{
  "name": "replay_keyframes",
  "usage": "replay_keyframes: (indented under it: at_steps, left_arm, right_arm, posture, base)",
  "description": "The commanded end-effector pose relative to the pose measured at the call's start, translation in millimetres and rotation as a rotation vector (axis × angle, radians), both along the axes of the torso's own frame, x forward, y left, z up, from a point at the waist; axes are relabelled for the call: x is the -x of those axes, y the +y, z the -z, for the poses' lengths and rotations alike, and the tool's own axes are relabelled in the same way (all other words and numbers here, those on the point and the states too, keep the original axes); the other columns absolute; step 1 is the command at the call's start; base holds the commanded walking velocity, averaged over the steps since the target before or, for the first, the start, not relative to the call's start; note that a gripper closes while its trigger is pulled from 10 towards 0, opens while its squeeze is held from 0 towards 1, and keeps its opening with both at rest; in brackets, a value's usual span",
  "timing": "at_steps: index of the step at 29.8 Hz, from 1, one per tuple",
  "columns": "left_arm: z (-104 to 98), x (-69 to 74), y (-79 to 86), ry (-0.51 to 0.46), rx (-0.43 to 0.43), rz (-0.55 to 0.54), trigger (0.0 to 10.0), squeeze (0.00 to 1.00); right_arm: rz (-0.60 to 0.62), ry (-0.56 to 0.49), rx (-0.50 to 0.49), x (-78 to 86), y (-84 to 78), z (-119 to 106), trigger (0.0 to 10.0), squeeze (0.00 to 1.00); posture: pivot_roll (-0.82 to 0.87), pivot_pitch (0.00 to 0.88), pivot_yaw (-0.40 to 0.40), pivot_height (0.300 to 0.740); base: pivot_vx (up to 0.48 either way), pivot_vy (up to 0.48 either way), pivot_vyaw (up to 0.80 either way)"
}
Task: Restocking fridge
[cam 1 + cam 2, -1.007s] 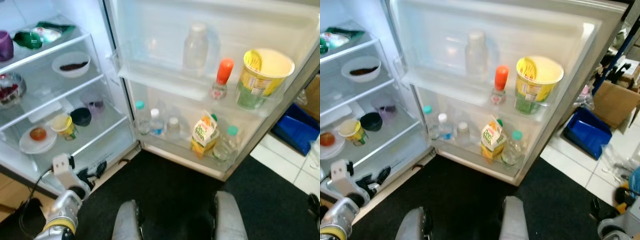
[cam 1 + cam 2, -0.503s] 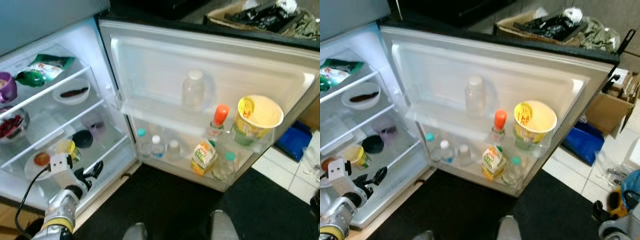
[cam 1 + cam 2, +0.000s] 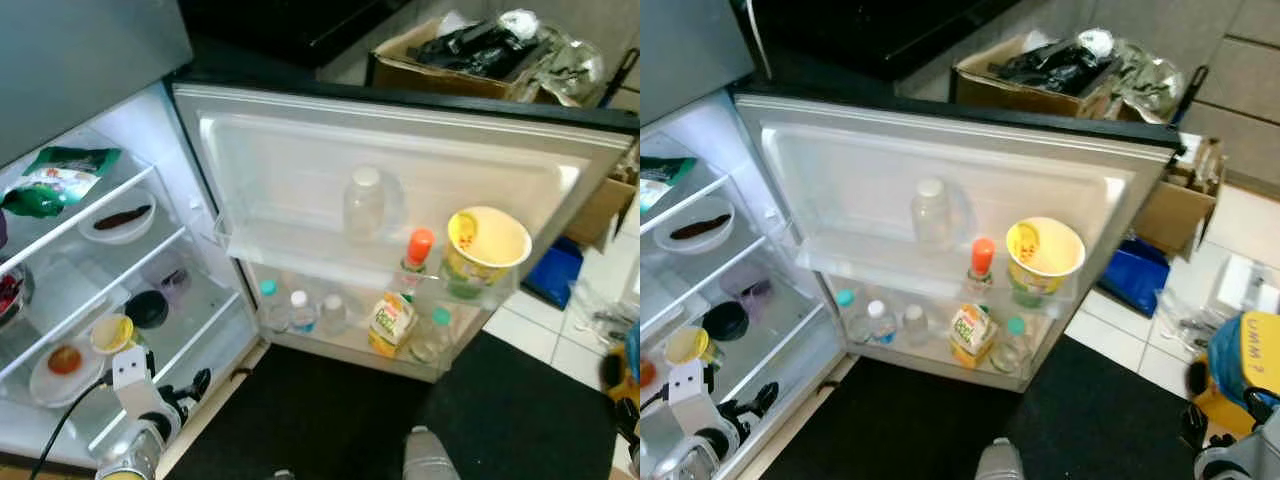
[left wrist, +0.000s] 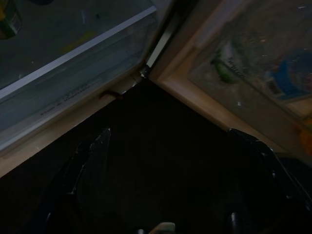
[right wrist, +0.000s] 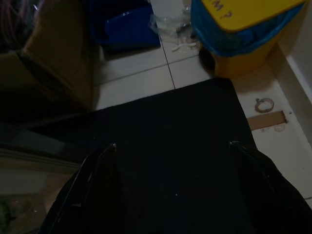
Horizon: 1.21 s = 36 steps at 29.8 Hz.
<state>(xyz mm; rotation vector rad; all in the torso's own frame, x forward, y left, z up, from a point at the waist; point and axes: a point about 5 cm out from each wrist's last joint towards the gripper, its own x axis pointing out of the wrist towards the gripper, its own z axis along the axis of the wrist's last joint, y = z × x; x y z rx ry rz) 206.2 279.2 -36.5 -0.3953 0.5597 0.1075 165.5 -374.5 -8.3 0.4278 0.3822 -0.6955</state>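
Dark mat (image 3: 330,410) fronts the open fridge (image 3: 120,290): shelves on robot's left, door shelves (image 3: 380,290) with bottles, carton and yellow tub (image 3: 487,250) straight ahead. Left claw (image 3: 185,388) hangs low, just beside the bottom shelf edge, fingers apart and empty. Right claw (image 5: 170,161), also apart and empty, points down at the mat, well off the door, so the left arm is judged nearer to any shelf; no item to restock is in hand.

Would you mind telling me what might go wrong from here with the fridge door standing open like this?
1. The yellow cup stands tilted in the door shelf, so swinging the door could tip it out.
2. The left claw hangs low by the fridge's bottom edge; raising it carelessly might clip the lower glass shelf.
3. The juice carton leans among bottles, so adding stock there could knock them over.
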Motion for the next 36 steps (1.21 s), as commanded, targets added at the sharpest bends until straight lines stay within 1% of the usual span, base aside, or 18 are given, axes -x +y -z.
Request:
replay_keyframes:
  at_steps: [1,7,9,13,15,16,17,18,22,25,26,29,30,31,33,34,35,36]
  left_arm:
    - [9.2,11.3,-4.0,0.051,0.010,-0.002,10.0,0.00]
    - [18.8,22.8,-10.9,0.103,0.015,0.003,10.0,0.00]
    - [26.3,32.8,-16.6,0.146,0.014,0.009,10.0,0.00]
    - [32.1,42.4,-18.6,0.183,0.019,-0.007,10.0,0.00]
    - [39.2,54.7,-21.7,0.235,0.007,-0.012,10.0,0.00]
    - [39.2,54.7,-21.7,0.235,0.007,-0.012,10.0,0.00]
    - [45.4,65.8,-25.4,0.282,0.007,-0.024,10.0,0.00]
    - [48.1,70.4,-27.7,0.303,0.006,-0.024,10.0,0.00]
    - [54.0,79.8,-35.1,0.345,0.012,-0.026,10.0,0.00]
    - [55.4,81.9,-37.3,0.354,0.015,-0.029,10.0,0.00]
    - [57.1,83.8,-40.3,0.365,0.015,-0.028,10.0,0.00]
    - [58.0,83.8,-43.1,0.372,0.012,-0.025,10.0,0.00]
    - [58.7,77.5,-51.8,0.383,0.001,0.002,10.0,0.00]
    - [58.7,77.5,-51.8,0.383,0.001,0.002,10.0,0.00]
    - [57.0,67.3,-60.9,0.361,-0.008,0.052,10.0,0.00]
    - [55.6,62.0,-64.3,0.345,-0.012,0.075,10.0,0.00]
    - [55.6,62.0,-64.3,0.345,-0.012,0.075,10.0,0.00]
    - [54.6,58.8,-66.2,0.335,-0.013,0.089,10.0,0.00]
  right_arm:
    - [0.005,-0.001,-0.012,3.0,2.2,3.2,10.0,0.00]
    - [-0.005,0.002,-0.023,3.3,4.0,4.8,10.0,0.00]
    - [-0.017,0.012,-0.030,4.2,6.2,7.0,10.0,0.00]
    - [-0.027,0.020,-0.038,4.9,8.2,9.0,10.0,0.00]
    - [-0.042,0.032,-0.043,4.9,10.7,11.0,10.0,0.00]
    - [-0.042,0.032,-0.043,4.9,10.7,11.0,10.0,0.00]
    - [-0.053,0.048,-0.049,4.6,14.2,13.7,10.0,0.00]
    - [-0.062,0.058,-0.054,4.3,16.6,15.4,10.0,0.00]
    - [-0.102,0.090,-0.071,2.3,27.7,22.2,10.0,0.00]
    - [-0.119,0.101,-0.076,1.4,32.0,24.7,10.0,0.00]
    - [-0.149,0.124,-0.087,0.5,40.1,29.4,10.0,0.00]
    - [-0.179,0.146,-0.095,-0.2,47.7,33.7,10.0,0.00]
    - [-0.273,0.242,-0.121,2.3,75.8,50.2,10.0,0.00]
    - [-0.273,0.242,-0.121,2.3,75.8,50.2,10.0,0.00]
    - [-0.379,0.340,-0.084,5.1,99.7,61.9,10.0,0.00]
    - [-0.430,0.425,-0.018,6.5,108.3,66.4,10.0,0.00]
    - [-0.430,0.425,-0.018,6.5,108.3,66.4,10.0,0.00]
    - [-0.462,0.478,0.033,7.2,113.1,68.8,10.0,0.00]
  posture:
    - [-0.02,0.071,0.013,0.677]
    - [-0.02,0.069,0.015,0.702]
    - [-0.02,0.062,0.012,0.717]
    - [-0.02,0.055,0.009,0.732]
    - [-0.02,0.038,0.007,0.740]
    - [-0.02,0.038,0.007,0.740]
    - [-0.03,0.009,0.004,0.740]
    - [-0.03,0.009,0.004,0.740]
    - [-0.03,0.000,-0.002,0.740]
    - [-0.03,0.000,-0.002,0.740]
    - [-0.03,0.000,-0.008,0.740]
    - [-0.03,0.000,-0.010,0.740]
    - [-0.03,0.000,-0.009,0.740]
    - [-0.03,0.000,-0.009,0.740]
    - [-0.03,0.000,-0.009,0.740]
    - [-0.03,0.000,-0.002,0.740]
    - [-0.03,0.000,-0.002,0.740]
    - [-0.03,0.000,-0.002,0.740]
  base:
    - [0.000,0.000,0.00]
    - [0.000,0.000,0.00]
    - [0.000,0.000,0.00]
    - [0.000,0.000,0.00]
    - [0.000,0.000,0.00]
    - [0.000,0.000,0.00]
    - [0.000,0.000,0.00]
    - [0.000,0.000,0.00]
    - [0.000,0.000,0.00]
    - [0.000,0.000,0.00]
    - [0.000,0.000,0.00]
    - [0.000,0.000,0.00]
    - [0.000,0.000,0.00]
    - [0.000,0.000,0.00]
    - [0.000,0.000,0.00]
    - [0.000,0.000,0.00]
    - [0.000,0.000,0.00]
    - [0.000,0.000,0.00]
